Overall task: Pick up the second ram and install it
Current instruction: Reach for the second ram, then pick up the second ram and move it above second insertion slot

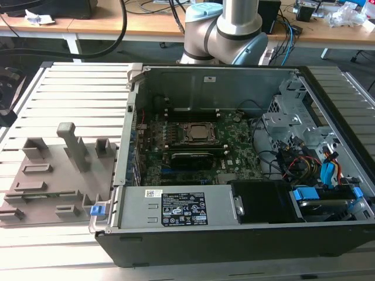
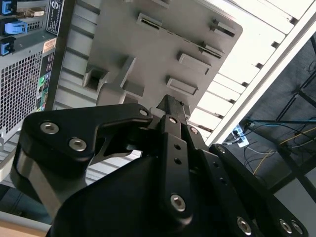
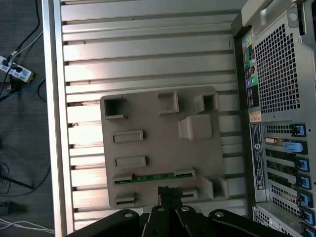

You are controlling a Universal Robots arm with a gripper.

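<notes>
The second ram [image 3: 153, 176] is a slim green stick lying on edge between two grey holder blocks on the grey holder plate [image 3: 148, 108]. In the exterior view the ram [image 1: 51, 194] shows as a thin green line near the plate's front edge. My gripper [image 3: 169, 191] hangs well above the plate, close to the ram's slot, with its black fingers together and nothing between them. In the second wrist view the gripper [image 2: 171, 104] points down at the same plate [image 2: 148, 59]. The open computer case [image 1: 234, 158] with its motherboard [image 1: 193, 146] lies beside the plate.
The holder plate carries several raised grey blocks, one a tall post [image 1: 73, 143]. It rests on a slatted aluminium table [image 3: 148, 44]. The arm's base [image 1: 225, 29] stands behind the case. Cables and drive bays [image 1: 310, 152] crowd the case on the exterior view's right.
</notes>
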